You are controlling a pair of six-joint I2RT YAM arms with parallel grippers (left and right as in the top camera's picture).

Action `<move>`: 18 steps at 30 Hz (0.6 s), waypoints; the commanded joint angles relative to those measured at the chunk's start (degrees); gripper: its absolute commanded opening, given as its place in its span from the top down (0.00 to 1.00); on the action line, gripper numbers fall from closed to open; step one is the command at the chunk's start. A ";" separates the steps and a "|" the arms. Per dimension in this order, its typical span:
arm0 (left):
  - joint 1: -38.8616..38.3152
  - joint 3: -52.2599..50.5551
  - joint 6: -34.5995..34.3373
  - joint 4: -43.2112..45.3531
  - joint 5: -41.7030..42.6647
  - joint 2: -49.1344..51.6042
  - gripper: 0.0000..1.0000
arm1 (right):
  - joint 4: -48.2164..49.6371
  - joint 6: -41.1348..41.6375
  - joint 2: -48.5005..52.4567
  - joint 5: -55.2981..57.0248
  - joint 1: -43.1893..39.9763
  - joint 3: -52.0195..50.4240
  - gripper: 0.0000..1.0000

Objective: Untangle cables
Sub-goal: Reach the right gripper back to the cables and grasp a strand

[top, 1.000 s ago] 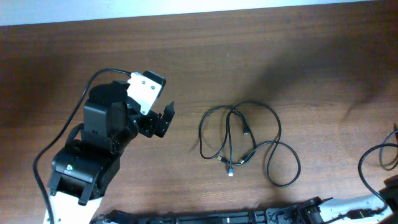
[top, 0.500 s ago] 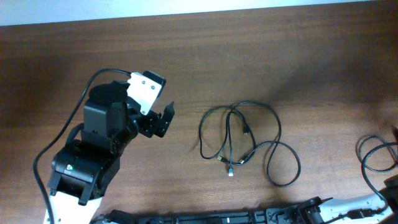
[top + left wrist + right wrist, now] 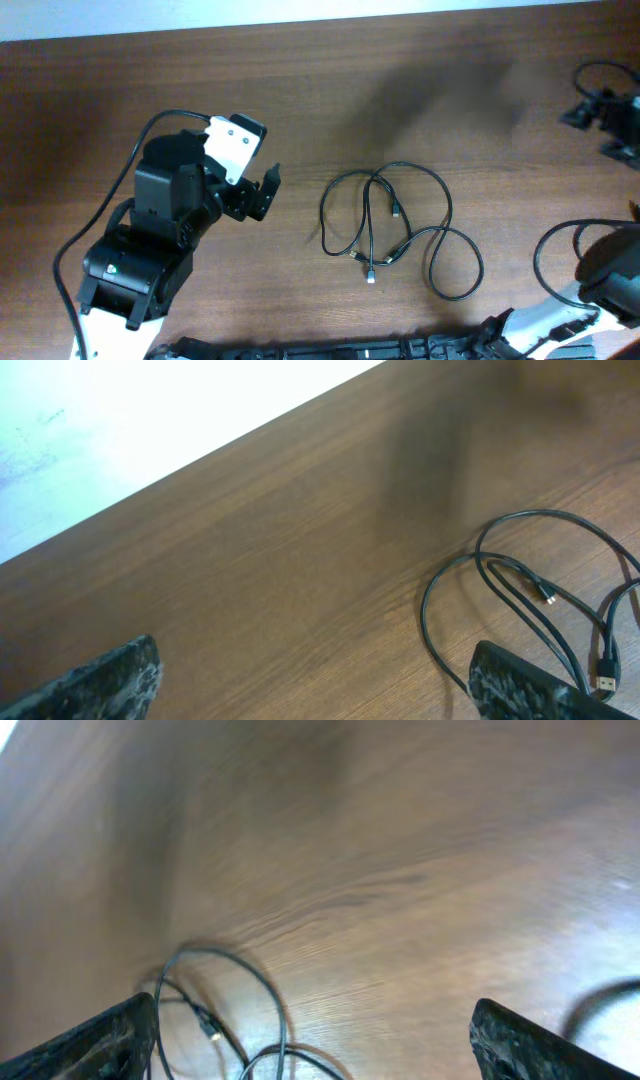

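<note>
The thin black cables [image 3: 400,240] are lying in overlapping loops at the middle of the brown wooden bench [image 3: 300,90], with their small plug ends [image 3: 372,277] gathering near the lower part of the tangle. The left gripper [image 3: 266,195] is hovering to the left of them with its jaws spread wide, holding nothing. The right gripper [image 3: 598,110], blurred near the far right corner, is likewise standing open and empty, well apart from the cables. The step in hand is probably the next reach. It would go best by aiming at an outer loop rather than the crossing, with each gripper pinching a different strand. They should then draw apart slowly so that no plug is catching.
</note>
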 commanded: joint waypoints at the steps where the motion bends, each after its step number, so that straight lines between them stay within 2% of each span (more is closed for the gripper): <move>1: 0.37 0.26 0.90 0.11 0.83 -0.02 0.01 | -0.26 -2.03 -0.52 9.44 10.54 -0.26 0.01; 3: 0.37 0.26 0.90 0.09 0.83 -0.02 0.01 | -0.72 -2.03 -0.52 10.58 16.24 -0.26 0.01; 8: 0.37 0.26 0.90 0.11 0.83 -0.02 0.01 | -2.38 -1.99 -0.52 12.13 23.78 -2.49 0.01; 14: 0.37 0.26 0.90 0.11 0.83 -0.02 0.01 | -1.84 4.09 -0.52 12.66 27.23 -16.92 0.01; 18: 0.37 0.26 0.90 0.11 0.83 -0.02 0.01 | -1.60 4.28 -0.52 3.87 29.20 -25.31 0.01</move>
